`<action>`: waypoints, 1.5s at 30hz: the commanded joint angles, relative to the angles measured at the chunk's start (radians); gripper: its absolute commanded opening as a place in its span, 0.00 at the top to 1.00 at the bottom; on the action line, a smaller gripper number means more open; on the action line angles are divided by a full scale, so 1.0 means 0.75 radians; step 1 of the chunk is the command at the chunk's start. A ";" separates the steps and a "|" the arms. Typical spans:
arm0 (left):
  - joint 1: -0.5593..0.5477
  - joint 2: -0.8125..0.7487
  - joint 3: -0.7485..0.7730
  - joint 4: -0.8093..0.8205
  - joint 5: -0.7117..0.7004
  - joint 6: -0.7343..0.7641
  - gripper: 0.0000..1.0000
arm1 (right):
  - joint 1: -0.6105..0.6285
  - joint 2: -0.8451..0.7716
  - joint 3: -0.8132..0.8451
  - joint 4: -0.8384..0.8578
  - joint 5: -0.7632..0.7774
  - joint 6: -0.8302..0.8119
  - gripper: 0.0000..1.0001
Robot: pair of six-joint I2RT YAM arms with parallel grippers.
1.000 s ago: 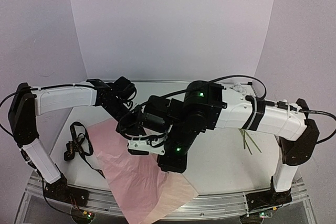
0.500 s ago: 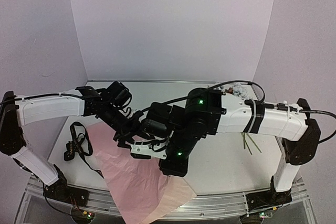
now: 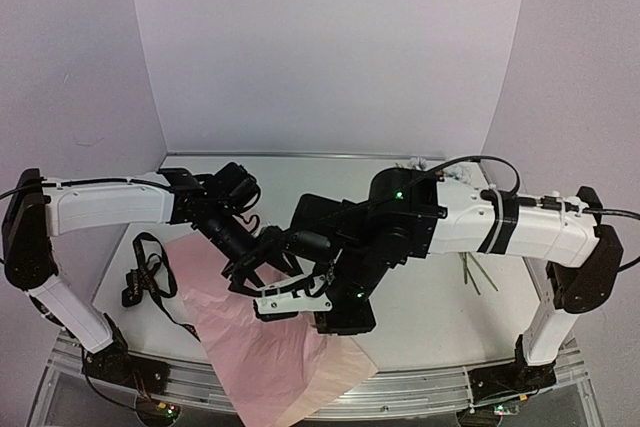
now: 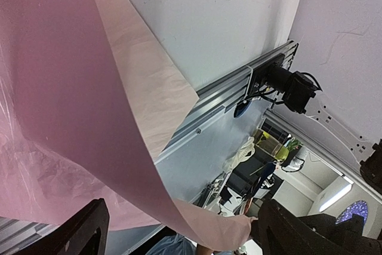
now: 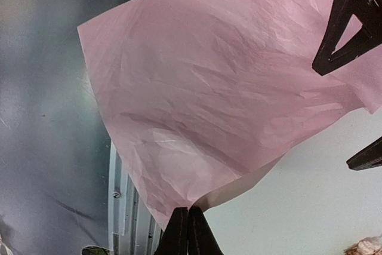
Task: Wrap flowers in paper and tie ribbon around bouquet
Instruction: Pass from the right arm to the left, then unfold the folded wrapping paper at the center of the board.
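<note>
One paper [image 3: 262,349] corner beyond table [image 3: 440,299] edge

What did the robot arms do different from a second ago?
The left gripper opened wide, apparently letting go of the paper, and came a bit nearer the front. The right gripper stayed pinched shut on the paper's edge. The ribbon did not move.

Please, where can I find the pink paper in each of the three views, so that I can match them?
Top external: the pink paper is lower centre-left, overhanging the near edge.
Left wrist: it fills the left side, its edge passing between the open left fingers.
Right wrist: it is upper centre, its lower tip at the shut right fingers.
Shared landmark: the aluminium rail along that edge.
</note>
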 commanded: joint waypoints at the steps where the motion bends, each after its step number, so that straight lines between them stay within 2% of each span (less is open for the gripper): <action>1: 0.052 0.014 0.110 -0.137 0.032 0.067 0.17 | 0.013 -0.027 -0.019 0.082 0.083 -0.239 1.00; 6: 0.057 0.037 0.076 -0.112 0.053 0.056 0.37 | 0.014 0.002 0.044 0.095 0.146 -0.296 1.00; 12: 0.055 0.066 0.085 -0.136 0.031 0.071 0.41 | 0.014 0.050 0.104 0.093 0.187 -0.331 1.00; 14: 0.056 0.077 0.082 -0.139 0.031 0.075 0.46 | 0.014 0.057 0.110 0.092 0.196 -0.344 1.00; 18: 0.057 0.088 0.075 -0.135 0.020 0.080 0.68 | 0.014 0.064 0.112 0.093 0.222 -0.353 1.00; 20: 0.056 0.091 0.083 -0.130 0.002 0.085 0.84 | 0.014 0.065 0.112 0.095 0.245 -0.332 1.00; 22: 0.056 0.086 0.092 -0.129 -0.050 0.099 0.99 | 0.012 0.059 0.118 0.096 0.261 -0.268 0.94; 26: 0.057 0.002 0.044 -0.041 -0.211 0.060 1.00 | -0.018 0.041 0.136 0.086 0.259 -0.022 0.81; 27: 0.057 -0.024 0.029 -0.026 -0.266 0.052 1.00 | -0.027 0.025 0.118 0.086 0.236 0.038 0.70; 29: 0.057 -0.095 -0.021 0.018 -0.373 0.046 1.00 | -0.040 -0.029 0.069 0.089 0.209 0.181 0.37; 32: 0.056 -0.236 -0.127 0.129 -0.508 0.056 1.00 | -0.082 -0.140 -0.058 0.129 0.160 0.442 0.15; 33: 0.056 -0.283 -0.169 0.174 -0.527 0.066 1.00 | -0.103 -0.179 -0.122 0.167 0.150 0.543 0.11; 35: 0.057 -0.374 -0.259 0.277 -0.545 0.084 1.00 | -0.177 -0.254 -0.255 0.240 0.137 0.764 0.07; 39: 0.054 -0.519 -0.399 0.461 -0.543 0.114 1.00 | -0.328 -0.298 -0.500 0.380 0.174 1.122 0.07; 41: 0.054 -0.558 -0.436 0.521 -0.514 0.164 1.00 | -0.368 -0.259 -0.542 0.387 0.192 1.225 0.09; 45: 0.039 -0.549 -0.434 0.630 -0.399 0.300 1.00 | -0.417 -0.179 -0.588 0.417 0.256 1.282 0.09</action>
